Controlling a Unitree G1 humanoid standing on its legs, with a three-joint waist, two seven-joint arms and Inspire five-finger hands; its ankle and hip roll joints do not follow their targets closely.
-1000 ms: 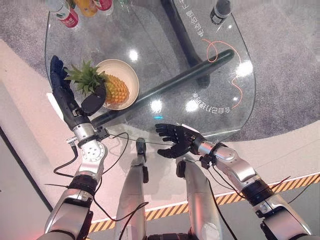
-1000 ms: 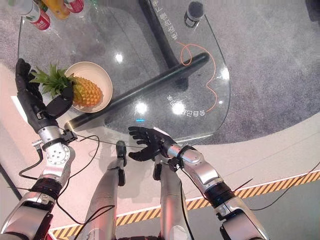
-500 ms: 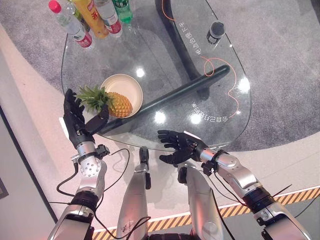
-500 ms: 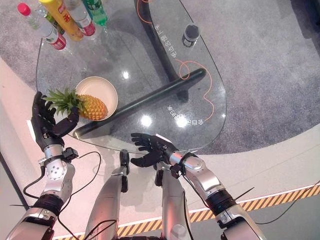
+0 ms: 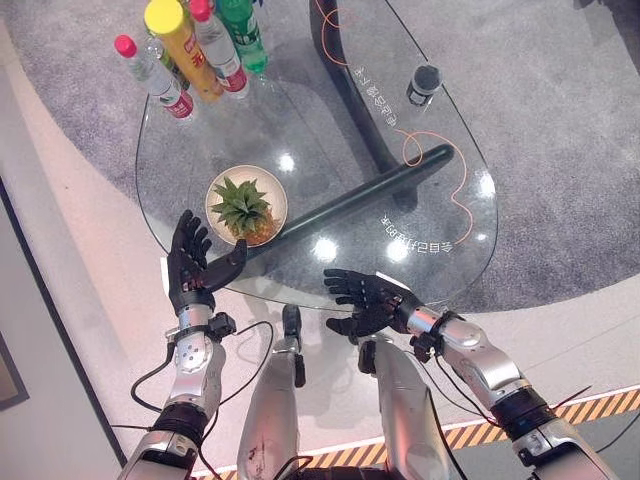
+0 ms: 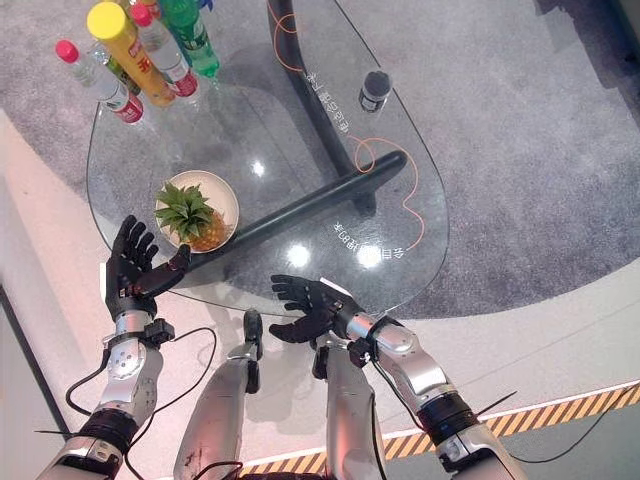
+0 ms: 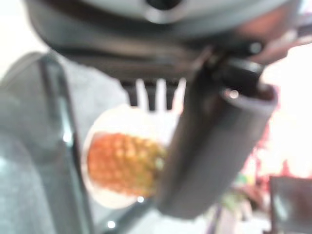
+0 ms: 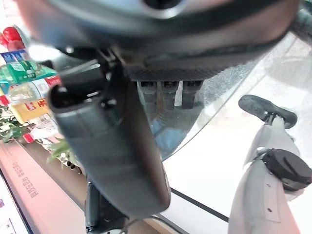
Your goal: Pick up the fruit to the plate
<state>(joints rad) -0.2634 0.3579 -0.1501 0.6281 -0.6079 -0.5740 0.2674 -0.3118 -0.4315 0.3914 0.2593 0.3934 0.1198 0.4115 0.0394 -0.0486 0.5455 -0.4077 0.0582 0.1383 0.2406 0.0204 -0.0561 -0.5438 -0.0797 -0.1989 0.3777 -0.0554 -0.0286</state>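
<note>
Withdrawn from the pineapple [image 5: 245,208] since a second ago: left hand [image 5: 190,268] now at frame lower left, fingers spread and holding nothing. Pineapple left standing crown-up, long axis vertical, on the plate [image 5: 273,189], up and right of that nearer hand. Right hand [image 5: 362,300] loosely open, empty, low at centre.

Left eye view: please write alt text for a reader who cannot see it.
A pineapple stands on a cream plate on a glass table. The left hand, open, is beside the plate; the right hand, open, is at the near edge. Bottles stand at the far corner.
</note>
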